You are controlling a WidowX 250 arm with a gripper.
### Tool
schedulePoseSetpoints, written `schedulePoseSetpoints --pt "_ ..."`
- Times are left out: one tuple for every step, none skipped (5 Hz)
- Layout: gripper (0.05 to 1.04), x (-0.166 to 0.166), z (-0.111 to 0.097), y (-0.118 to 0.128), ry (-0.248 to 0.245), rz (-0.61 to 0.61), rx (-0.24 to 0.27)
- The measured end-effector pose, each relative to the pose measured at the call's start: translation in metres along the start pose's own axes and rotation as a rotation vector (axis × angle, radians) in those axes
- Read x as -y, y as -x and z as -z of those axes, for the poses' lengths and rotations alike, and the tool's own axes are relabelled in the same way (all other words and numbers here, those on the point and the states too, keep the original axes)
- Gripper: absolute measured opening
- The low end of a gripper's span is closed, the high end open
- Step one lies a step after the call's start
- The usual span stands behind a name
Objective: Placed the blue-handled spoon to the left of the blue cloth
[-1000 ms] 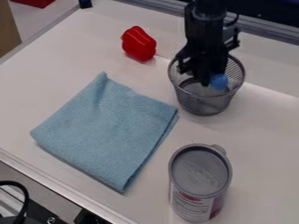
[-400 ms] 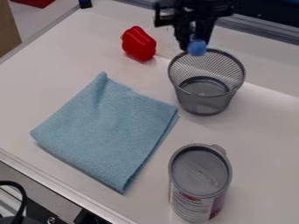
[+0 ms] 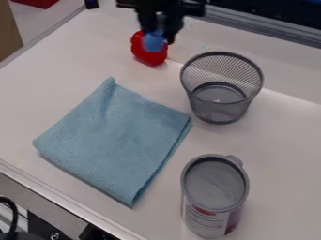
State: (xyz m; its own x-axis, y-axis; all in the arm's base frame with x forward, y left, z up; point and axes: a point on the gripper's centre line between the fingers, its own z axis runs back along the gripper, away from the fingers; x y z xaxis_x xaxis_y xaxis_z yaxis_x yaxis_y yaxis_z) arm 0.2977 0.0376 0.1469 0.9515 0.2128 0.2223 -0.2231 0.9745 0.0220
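White tabletop [image 3: 282,140] below, the gripper [image 3: 158,38] clamps the blue spoon handle [image 3: 152,43] between its fingertips.

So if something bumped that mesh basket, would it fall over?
The wire-mesh basket probably weighs little, given its thin open weave, so a bump might slide it. Its base looks narrower than its rim, so a high push could tip it.

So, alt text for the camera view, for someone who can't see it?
A black robot gripper holds a blue handle in front of a red toy pepper, above a white table with a folded light-blue cloth, grey wire-mesh basket and grey-topped can.
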Motion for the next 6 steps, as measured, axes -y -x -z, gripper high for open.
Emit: schedulePoseSetpoints --pt "0.293 -0.041 0.01 0.013 0.004 0.137 0.012" --pt "0.293 -0.078 0.025 0.026 -0.045 0.214 0.022" --pt "0.293 -0.099 0.034 0.034 -0.043 0.375 0.048" --pt "0.293 -0.117 0.047 0.043 -0.115 0.433 0.061" --pt "0.293 -0.128 0.06 0.058 -0.106 0.509 0.037" --pt "0.293 -0.14 0.074 0.062 -0.146 0.442 0.056"
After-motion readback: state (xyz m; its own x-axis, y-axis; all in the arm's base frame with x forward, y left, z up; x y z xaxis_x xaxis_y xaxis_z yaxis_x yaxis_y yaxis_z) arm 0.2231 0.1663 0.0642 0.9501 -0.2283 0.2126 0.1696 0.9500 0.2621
